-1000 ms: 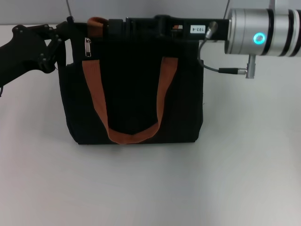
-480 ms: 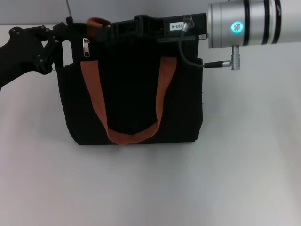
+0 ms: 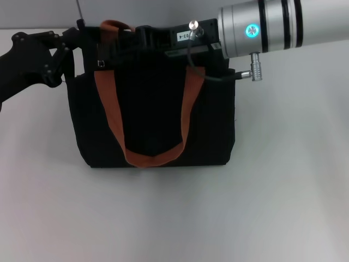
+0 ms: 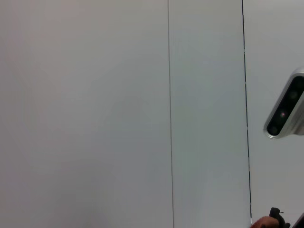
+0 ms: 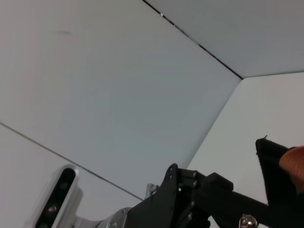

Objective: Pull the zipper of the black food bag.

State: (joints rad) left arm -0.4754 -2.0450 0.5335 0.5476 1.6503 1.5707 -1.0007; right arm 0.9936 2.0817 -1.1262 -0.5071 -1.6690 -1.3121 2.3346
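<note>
The black food bag (image 3: 155,117) stands upright in the middle of the head view, with orange-brown strap handles (image 3: 112,117). My right gripper (image 3: 117,41) reaches in from the right along the bag's top edge and sits over its top left corner. It covers most of the zipper; only the silver lower tip of the zipper pull (image 3: 101,64) shows below it. My left gripper (image 3: 73,46) is against the bag's upper left edge. The right wrist view shows a bag corner (image 5: 273,166) with a bit of orange strap.
The bag stands on a white table (image 3: 174,218) with bare surface in front and on both sides. The right arm's silver forearm (image 3: 272,27) and a cable (image 3: 218,76) hang over the bag's top right. The left wrist view shows mostly wall.
My right arm has moved left along the bag's top, and its gripper now covers the zipper pull that was in plain sight before. The left arm and bag have stayed put.
</note>
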